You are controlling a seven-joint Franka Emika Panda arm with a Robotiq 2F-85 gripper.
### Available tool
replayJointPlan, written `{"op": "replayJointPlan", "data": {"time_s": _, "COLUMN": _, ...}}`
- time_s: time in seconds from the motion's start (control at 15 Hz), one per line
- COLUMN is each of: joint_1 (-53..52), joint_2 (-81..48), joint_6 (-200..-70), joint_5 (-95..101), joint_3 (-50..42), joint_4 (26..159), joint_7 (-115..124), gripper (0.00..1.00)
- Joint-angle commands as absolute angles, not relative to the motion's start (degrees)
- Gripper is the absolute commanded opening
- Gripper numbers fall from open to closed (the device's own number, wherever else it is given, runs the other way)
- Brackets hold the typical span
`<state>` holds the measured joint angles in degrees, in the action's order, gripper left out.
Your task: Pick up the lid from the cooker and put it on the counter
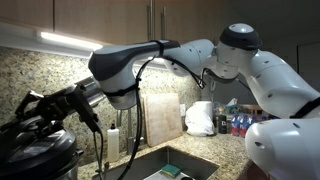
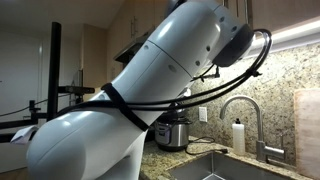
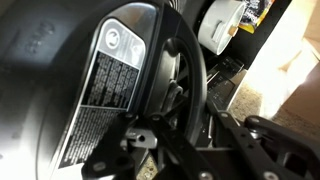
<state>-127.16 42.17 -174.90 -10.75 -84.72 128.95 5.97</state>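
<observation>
Gripper [image 3: 178, 142] clenched, apparently gripping lid [image 3: 60, 90] at its centre; lid sits directly beneath it, seated on cooker [image 1: 50, 170]. Lift should go straight up off cooker; counter [image 2: 165, 162] lies beside cooker.

Granite counter [image 2: 163, 160]: cooker [image 1: 45, 155], soap btl [image 2: 238, 137] by sink [image 2: 215, 170].

blocked: backsplash [image 1: 70, 70] behind cooker [image 1: 45, 155]; soap bottle [image 2: 238, 135], faucet [image 2: 243, 108] at sink [image 2: 215, 165] | free: counter [image 2: 203, 150] between cooker and sink
</observation>
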Motion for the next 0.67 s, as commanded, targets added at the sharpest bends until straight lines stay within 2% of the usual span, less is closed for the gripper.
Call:
{"op": "replayJointPlan", "data": {"time_s": 0.0, "joint_1": -125.36, "joint_2": 49.29, "joint_6": -176.08, "joint_5": -10.71, "joint_3": -81.48, "joint_4": 127.78, "joint_7": 1.02, "gripper": 0.10}}
{"op": "replayJointPlan", "data": {"time_s": 0.6, "joint_1": -134.37, "joint_2": 53.66, "joint_6": -165.39, "joint_5": -8.72, "joint_3": -86.49, "joint_4": 118.90, "joint_7": -3.63, "gripper": 0.10}}
